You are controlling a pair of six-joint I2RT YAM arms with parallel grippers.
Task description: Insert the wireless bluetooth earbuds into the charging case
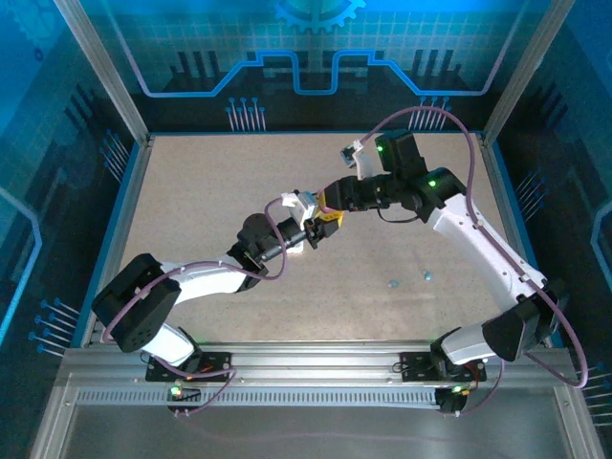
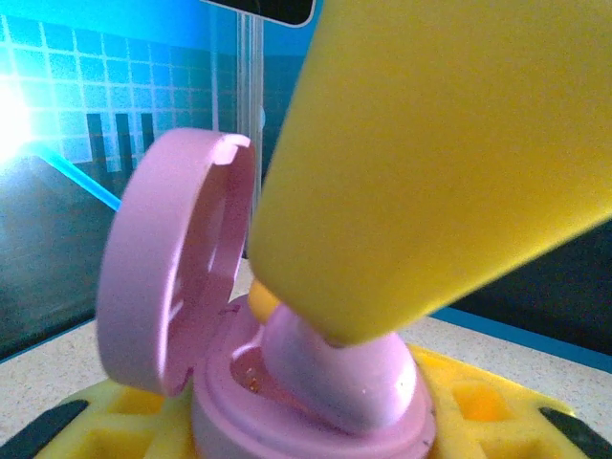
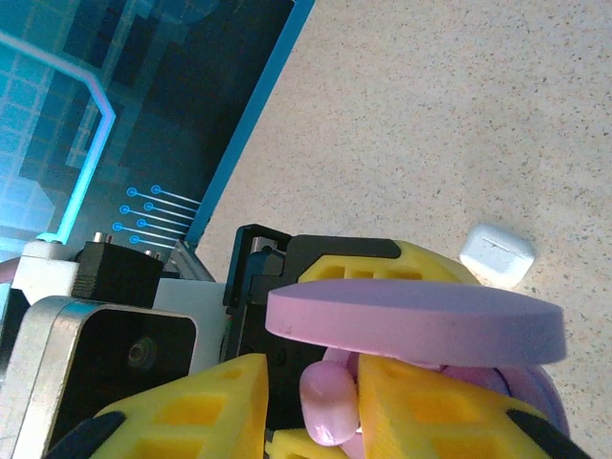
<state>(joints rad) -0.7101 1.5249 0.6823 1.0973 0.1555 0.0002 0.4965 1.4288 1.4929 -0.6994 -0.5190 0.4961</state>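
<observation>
My left gripper [image 1: 312,233] is shut on the base of an open pink charging case [image 2: 287,426], held above the middle of the table. Its yellow fingers [image 2: 483,402] flank the base and the lid [image 2: 172,268] stands hinged up. A pink-purple earbud [image 2: 359,373] lies in the case's well. My right gripper [image 3: 311,382] reaches under the lid [image 3: 411,320] around this earbud [image 3: 325,402]. Its jaws are slightly open: one finger touches the bud, the other stands clear with a gap. Two light teal-blue earbuds [image 1: 393,283] [image 1: 426,275] lie on the table to the right.
A closed white case [image 3: 495,253] lies on the speckled table below the grippers. Blue walls and metal posts [image 1: 115,86] ring the table. The right arm [image 1: 478,229] arches in from the right.
</observation>
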